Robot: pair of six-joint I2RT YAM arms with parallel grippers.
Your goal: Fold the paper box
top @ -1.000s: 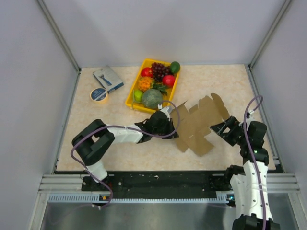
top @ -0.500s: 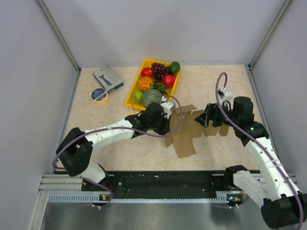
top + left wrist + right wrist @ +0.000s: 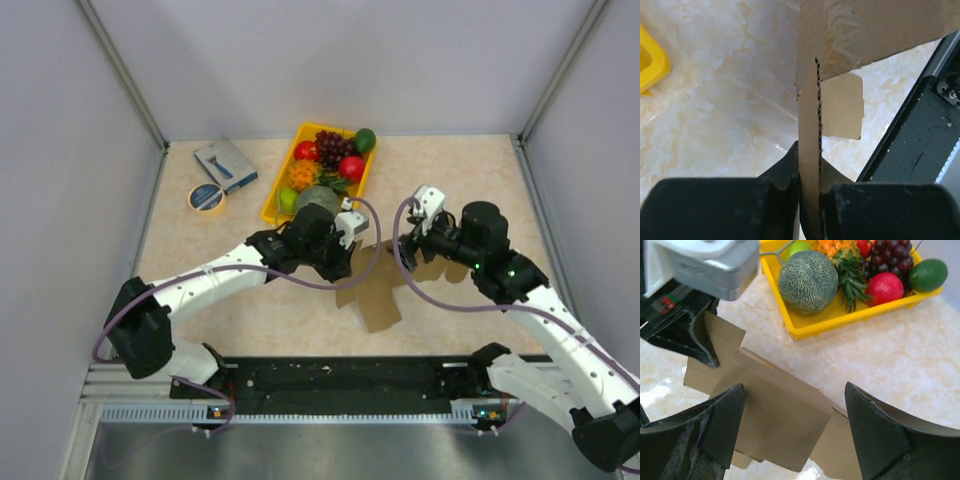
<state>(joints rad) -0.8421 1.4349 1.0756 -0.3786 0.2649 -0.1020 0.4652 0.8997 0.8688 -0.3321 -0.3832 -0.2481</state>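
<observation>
Folding is getting under way: the paper box (image 3: 382, 305), spread flat a second ago, is now rising on edge near the middle of the table (image 3: 450, 170). The left gripper (image 3: 809, 165) is clamping its edge, and the right gripper (image 3: 792, 390) is hovering over a panel with jaws wide apart.

Left tool (image 3: 809, 192) pinches paper box (image 3: 812, 125) edge above table (image 3: 715, 110).

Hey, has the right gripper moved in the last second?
Yes. The right gripper has swung left and farther up the view, ending much closer to the yellow tray.
</observation>
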